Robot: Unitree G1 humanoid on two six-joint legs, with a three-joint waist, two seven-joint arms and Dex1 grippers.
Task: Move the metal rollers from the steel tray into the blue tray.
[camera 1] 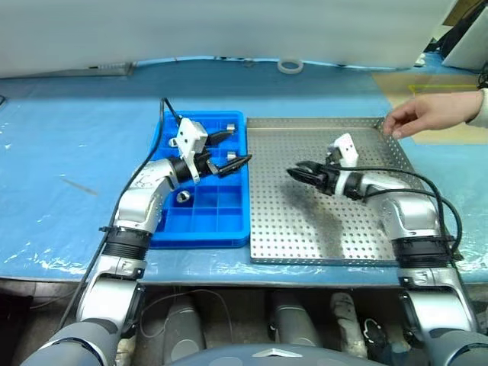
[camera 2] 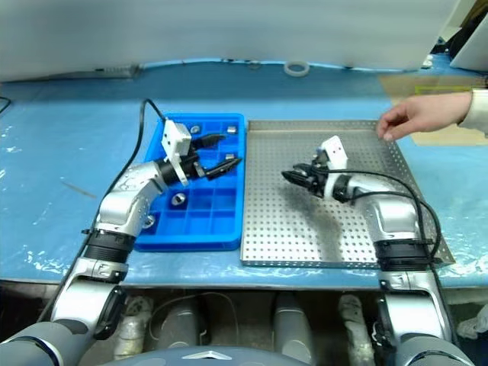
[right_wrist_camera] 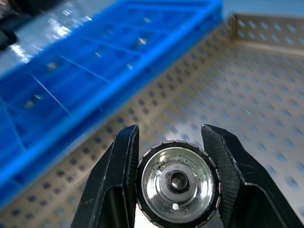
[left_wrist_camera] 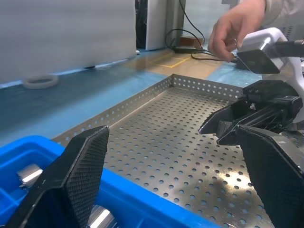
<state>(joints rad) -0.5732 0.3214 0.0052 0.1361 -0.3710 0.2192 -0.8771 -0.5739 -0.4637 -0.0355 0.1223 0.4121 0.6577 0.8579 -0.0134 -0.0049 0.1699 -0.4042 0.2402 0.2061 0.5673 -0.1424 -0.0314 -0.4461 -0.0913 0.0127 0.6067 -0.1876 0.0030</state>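
A: Near first. Right hand (right_wrist_camera: 173,183) pinches one roller (right_wrist_camera: 176,183) between both fingers, flat face with its dark centre hole turned toward the wrist camera. It hangs above the steel tray (camera 1: 305,229), roughly mid-tray, pointing left toward the blue tray (camera 1: 194,232).

B: Why hold it that way?

A: My guess: gripping across the round sides keeps it from rolling out, and being lifted clear of the perforated floor lets it pass over the blue rim.

B: Left hand?

A: Left hand (camera 1: 229,150) has its fingers spread wide with nothing in them, hovering over the far right part of the blue tray. Probably parked there out of the right arm's way, but that's a guess.

B: Other metal rollers?

A: A few sit in blue compartments: one near the left side (camera 1: 183,197), some along the far row (camera 1: 229,126). I can't spot any loose on the steel tray floor; anything under the right arm is hidden. Trays sit side by side, touching or nearly so, blue on the left, which keeps the carry short.

B: Farther back?

A: A person's hand (camera 1: 423,114) hovers near the steel tray's far right corner. A white tape ring (camera 1: 290,66) lies on the blue-covered worktop (camera 1: 69,145), far side, well apart from the trays.

B: Any writing?

A: None readable anywhere.
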